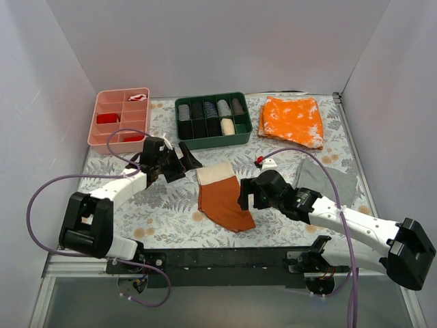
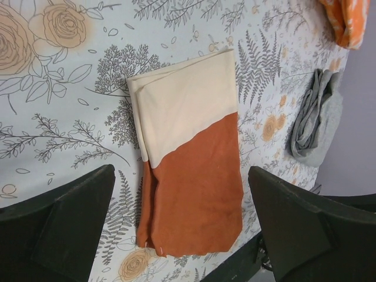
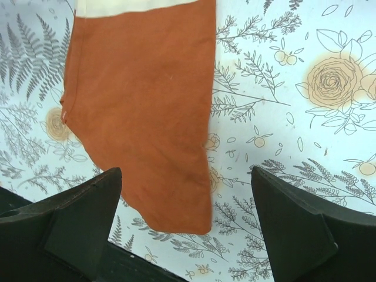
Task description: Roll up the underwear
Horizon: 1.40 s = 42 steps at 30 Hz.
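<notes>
Near the middle of the top view, the underwear (image 1: 222, 195) lies flat on the flower-printed table (image 1: 171, 212), folded into a long strip. Its cream end points toward the upper part of the frame and its rust-brown end toward the lower edge. It is not rolled.

Left gripper (image 1: 190, 159) hangs just beside the cream end, to the upper left of it. Its fingers (image 2: 64, 223) are spread wide with nothing between them; in the left wrist view the folded cloth lies on the table beyond the gap.

Right gripper (image 1: 244, 195) sits at the right edge of the rust-brown part. Its fingers (image 3: 305, 229) are also spread wide and hold nothing. Whether a fingertip touches the cloth I cannot tell.

Along the top of the table stand a pink tray (image 1: 93, 126) at the left and a green tray (image 1: 215, 143) beside it. An orange speckled cloth (image 1: 293, 121) lies to their right, and a grey cloth (image 1: 331, 179) lies at the right side, well apart from the underwear.
</notes>
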{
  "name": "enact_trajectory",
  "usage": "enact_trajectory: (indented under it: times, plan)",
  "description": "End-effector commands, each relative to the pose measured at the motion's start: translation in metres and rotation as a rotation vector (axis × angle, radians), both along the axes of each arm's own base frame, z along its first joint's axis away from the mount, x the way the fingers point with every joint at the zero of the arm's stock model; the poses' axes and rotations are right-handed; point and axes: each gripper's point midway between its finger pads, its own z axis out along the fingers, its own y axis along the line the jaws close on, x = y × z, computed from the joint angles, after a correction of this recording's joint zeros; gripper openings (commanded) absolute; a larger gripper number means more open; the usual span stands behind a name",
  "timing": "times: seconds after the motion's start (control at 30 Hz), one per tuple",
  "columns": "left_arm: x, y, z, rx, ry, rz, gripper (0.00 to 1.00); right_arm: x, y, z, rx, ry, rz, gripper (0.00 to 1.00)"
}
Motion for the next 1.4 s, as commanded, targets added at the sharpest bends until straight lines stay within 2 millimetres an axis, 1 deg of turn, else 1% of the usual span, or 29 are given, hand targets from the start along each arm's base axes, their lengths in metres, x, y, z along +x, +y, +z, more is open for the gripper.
enact_trajectory:
  times: [0.0, 0.03, 0.1, 0.13, 0.17, 0.2, 0.23, 0.27, 0.3, 0.33, 0.47, 0.63, 0.87, 1.07, 1.17, 1.23, 1.37]
  plan:
    - [0.009, 0.014, 0.025, 0.038, -0.132, 0.052, 0.98, 0.013, -0.001, 0.007, 0.046, -0.02, -0.105, 0.99]
    - [0.01, 0.015, 0.027, 0.048, -0.131, 0.058, 0.98, 0.01, -0.001, 0.004, 0.045, 0.023, -0.126, 0.99]
    - [0.006, 0.012, 0.026, 0.063, -0.116, 0.006, 0.98, 0.009, -0.001, -0.003, 0.015, 0.044, -0.119, 0.99]
    - [0.007, 0.009, 0.025, 0.058, -0.108, -0.013, 0.98, 0.005, 0.005, -0.005, 0.03, 0.054, -0.083, 0.99]
    - [0.006, 0.007, 0.024, 0.053, -0.097, -0.024, 0.98, 0.005, 0.008, -0.006, 0.038, 0.052, -0.065, 0.99]
    - [0.005, 0.004, 0.024, 0.034, -0.087, -0.035, 0.98, 0.008, 0.016, -0.004, 0.063, 0.037, -0.045, 0.99]
    - [0.005, 0.003, 0.023, 0.026, -0.079, -0.032, 0.98, 0.007, 0.021, -0.003, 0.07, 0.043, -0.02, 0.99]
    - [0.005, 0.004, 0.022, 0.024, -0.069, -0.021, 0.98, 0.008, 0.022, -0.003, 0.057, 0.041, -0.013, 0.98]
    - [0.005, 0.005, 0.023, 0.022, -0.055, 0.002, 0.98, 0.007, 0.019, -0.011, 0.014, 0.064, -0.007, 0.99]
    - [0.005, 0.004, 0.024, 0.019, -0.053, 0.0, 0.98, 0.008, 0.025, -0.005, 0.018, 0.06, 0.018, 0.98]
    - [0.001, 0.004, 0.028, 0.015, -0.063, -0.011, 0.98, 0.007, 0.025, -0.014, -0.046, 0.054, 0.096, 0.98]
    - [-0.003, 0.008, 0.032, 0.023, -0.073, 0.001, 0.98, 0.001, 0.03, -0.015, -0.011, 0.047, 0.15, 0.98]
    - [-0.009, 0.009, 0.035, 0.011, -0.099, 0.007, 0.98, -0.006, 0.029, -0.021, 0.024, 0.054, 0.16, 0.98]
    - [-0.011, 0.01, 0.019, 0.019, -0.051, 0.014, 0.98, -0.011, 0.027, -0.018, 0.059, 0.044, 0.168, 0.98]
    - [-0.011, 0.014, 0.014, 0.034, -0.048, 0.036, 0.98, -0.013, 0.025, -0.02, 0.048, 0.046, 0.175, 0.99]
    - [-0.01, 0.016, 0.009, 0.044, -0.044, 0.047, 0.98, -0.013, 0.024, -0.02, 0.037, 0.05, 0.177, 0.99]
    - [-0.014, 0.018, -0.004, 0.056, -0.004, 0.048, 0.98, -0.009, 0.027, -0.015, 0.031, 0.045, 0.176, 0.98]
